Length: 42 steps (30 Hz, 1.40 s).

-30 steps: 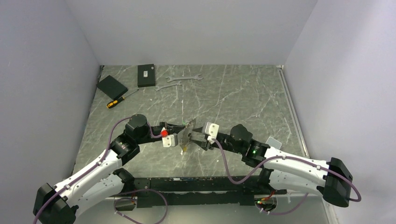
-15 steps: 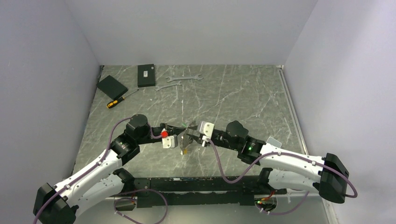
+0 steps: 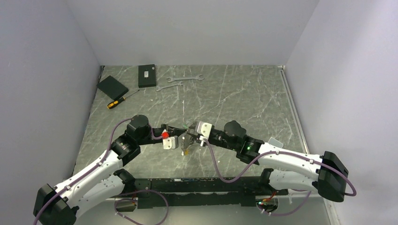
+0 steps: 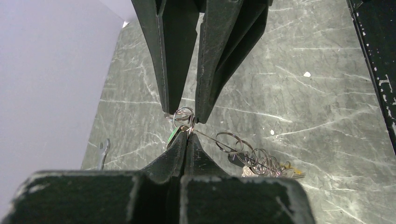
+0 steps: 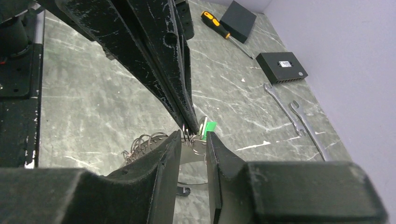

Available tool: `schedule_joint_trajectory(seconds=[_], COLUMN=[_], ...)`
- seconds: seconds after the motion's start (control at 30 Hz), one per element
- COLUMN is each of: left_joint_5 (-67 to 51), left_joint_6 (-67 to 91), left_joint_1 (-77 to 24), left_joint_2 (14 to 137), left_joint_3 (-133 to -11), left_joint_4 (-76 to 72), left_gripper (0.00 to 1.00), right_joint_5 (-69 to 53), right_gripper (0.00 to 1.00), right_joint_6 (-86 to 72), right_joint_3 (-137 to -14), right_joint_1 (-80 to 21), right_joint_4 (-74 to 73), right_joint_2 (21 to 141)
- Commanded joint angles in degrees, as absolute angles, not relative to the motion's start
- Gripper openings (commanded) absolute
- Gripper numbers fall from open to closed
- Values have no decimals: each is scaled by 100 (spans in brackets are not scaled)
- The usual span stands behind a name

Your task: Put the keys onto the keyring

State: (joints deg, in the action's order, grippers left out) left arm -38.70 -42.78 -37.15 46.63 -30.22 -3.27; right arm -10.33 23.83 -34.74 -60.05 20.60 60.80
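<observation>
Left gripper [image 4: 187,138]: pressed together, pinching the small silvery metal keys with the bright green plastic tag [image 4: 173,136] above the grey marbled table [image 4: 303,102].
Right gripper [image 5: 192,140]: fingers apart, flanking the thin silvery wire keyring [image 4: 183,115]; we cannot tell whether they press it.
Relation: the keyring sits just beyond the left tips, between the right fingers, with the grippers tip to tip.
Next: we judge the right must clamp squarely.

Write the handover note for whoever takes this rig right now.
Left gripper: shut at the bright green plastic tag of the small silvery metal keys.
Right gripper: jaws either side of a small silvery wire ring at that pinch; grip uncertain.
Linked wire rings hang above the grey marbled table.
Done: bunch picked up. Left: the threading itself.
</observation>
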Motion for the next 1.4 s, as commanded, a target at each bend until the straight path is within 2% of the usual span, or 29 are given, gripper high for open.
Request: schedule_joint_trajectory(seconds=[0.0, 0.13, 0.43, 0.7, 0.97, 1.1, 1.3, 1.37], left_joint_5=[-4077, -4096, -4089, -4078, -4072, -4069, -4086, -4102], left_joint_6=[-4315, -4316, -4307, -4315, -4315, -4321, -4333, -4341], left_joint_1=[-3691, -3691, -3691, -3689, -3691, -3690, -3691, -3689], left_joint_2=[4571, 4579, 4579, 4579, 4569, 4562, 4579, 4594], left_joint_3=[-3242, -3248, -3253, -3246, -3249, -3249, -3260, -3274], left_joint_4=[-494, -478, -480, -468, -469, -462, -440, -414], left_gripper=[0, 0, 0, 0, 0, 0, 0, 0], right_joint_5=[-872, -888, -936, -899, -818, -775, -799, -815], right_gripper=[29, 24, 25, 30, 27, 22, 2, 0], right_joint_6=[2543, 2579, 2648, 2679, 2749, 2786, 2773, 2731], right_joint_3=[-3738, -3780, -3854, -3911, -3952, -3955, -4012, -4037], right_joint_1=[-6029, -6029, -6035, -6064, -6099, -6130, -6136, -6152], right_joint_4=[2215, 2185, 2009, 1869, 1773, 1743, 1751, 1749], right_joint_2=[6099, 6112, 6173, 6254, 6308, 6345, 6344, 6343])
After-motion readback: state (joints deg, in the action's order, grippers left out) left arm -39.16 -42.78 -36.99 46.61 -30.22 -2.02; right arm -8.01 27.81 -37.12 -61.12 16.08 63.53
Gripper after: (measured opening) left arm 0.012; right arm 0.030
